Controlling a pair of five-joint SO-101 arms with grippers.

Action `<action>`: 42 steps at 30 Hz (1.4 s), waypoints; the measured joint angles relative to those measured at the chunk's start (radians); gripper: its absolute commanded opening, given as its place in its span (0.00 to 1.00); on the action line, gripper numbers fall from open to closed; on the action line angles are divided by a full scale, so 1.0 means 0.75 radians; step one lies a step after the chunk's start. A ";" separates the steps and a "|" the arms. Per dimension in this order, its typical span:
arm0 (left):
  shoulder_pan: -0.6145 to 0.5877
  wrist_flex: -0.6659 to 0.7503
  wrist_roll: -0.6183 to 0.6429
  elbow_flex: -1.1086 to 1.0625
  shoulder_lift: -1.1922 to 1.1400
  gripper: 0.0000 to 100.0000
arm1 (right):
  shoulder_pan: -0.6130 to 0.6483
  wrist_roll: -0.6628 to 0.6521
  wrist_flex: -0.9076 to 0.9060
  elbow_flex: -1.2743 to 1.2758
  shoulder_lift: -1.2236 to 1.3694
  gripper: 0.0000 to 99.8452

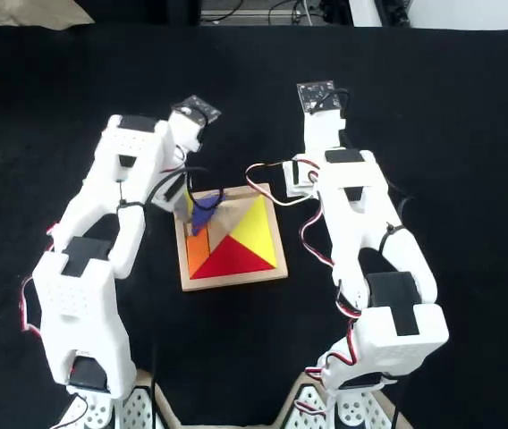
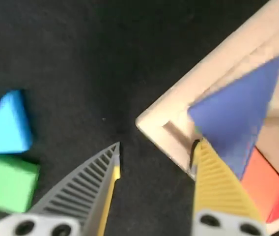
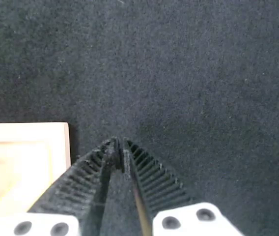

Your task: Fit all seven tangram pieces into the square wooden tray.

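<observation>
Soft, even light from above washes the black cloth around the wooden tray; white arms flanking it shine bright, shadows faint.

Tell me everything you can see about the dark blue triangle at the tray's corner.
The dark blue triangle is a solid, matte, flat-faced piece; its material is unclear. It appears tilted rather than lying flat in the corner of the wooden tray, with one edge close to the inner rim, and it partly covers the orange piece. The left end effector is open and straddles the tray corner. One fingertip looks to touch the triangle's left edge.
</observation>
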State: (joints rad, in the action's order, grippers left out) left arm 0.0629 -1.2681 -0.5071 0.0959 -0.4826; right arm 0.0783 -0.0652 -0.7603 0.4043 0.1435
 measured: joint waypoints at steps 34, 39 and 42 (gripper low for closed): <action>0.070 -0.068 0.000 0.061 0.006 0.24 | 0.000 0.000 0.000 0.000 0.000 0.01; 0.055 -0.164 0.000 0.133 0.137 0.24 | 0.000 0.000 0.000 0.000 0.000 0.01; 0.078 -0.174 0.051 0.137 0.205 0.24 | 0.000 0.000 0.000 0.000 0.000 0.01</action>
State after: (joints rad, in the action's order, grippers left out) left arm 0.1212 -1.3986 -0.4687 0.1987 -0.3291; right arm 0.0783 -0.0652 -0.7603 0.4043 0.1435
